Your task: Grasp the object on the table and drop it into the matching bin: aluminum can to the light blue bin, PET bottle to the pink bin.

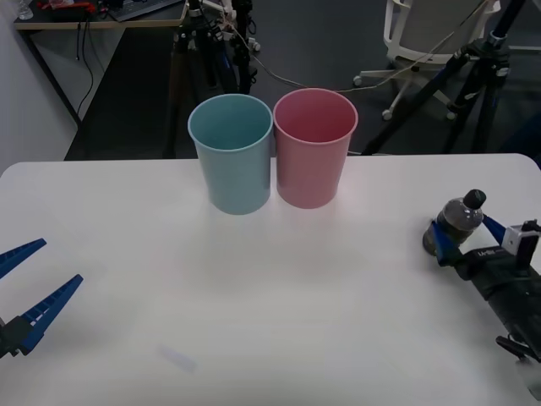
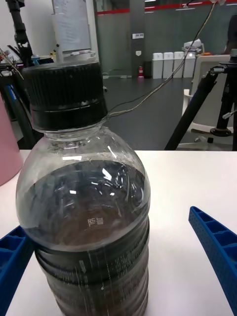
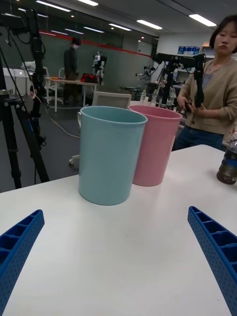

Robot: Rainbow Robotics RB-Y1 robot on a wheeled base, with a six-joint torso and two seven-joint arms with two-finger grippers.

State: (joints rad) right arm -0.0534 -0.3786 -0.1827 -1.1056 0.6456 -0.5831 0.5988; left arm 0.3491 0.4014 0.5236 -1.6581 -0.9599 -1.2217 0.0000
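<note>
Blue ribbed fingers (image 1: 437,238) of right claw (image 1: 463,238) spread at either side of PET bottle (image 1: 457,222), at right edge of surface (image 1: 279,296). Claw released, not clenched: in right wrist view, clear gap between bottle (image 2: 84,212) and one finger (image 2: 217,247), other finger just beside bottle's base; whether touching, cannot tell. Bottle upright on surface, black cap (image 2: 65,96) on top, dark liquid inside, ribbed lower body.

Left claw (image 1: 24,283) low at left front corner of surface, also released, two blue fingers (image 3: 215,252) spread wide with nothing between. Well apart from bottle and bins.

Farther out, light blue bin (image 1: 231,152) and pink bin (image 1: 314,145) upright side by side near far edge of surface, sides touching or nearly so; blue one toward robot's left, pink one toward right. Both bins showing hollow interiors from above. In left wrist view, blue bin (image 3: 109,154) in front, pink bin (image 3: 155,145) partly behind it, bottle (image 3: 229,165) small and off to the side.

Bottle well apart from pink bin, nearer the robot and to its right.
</note>
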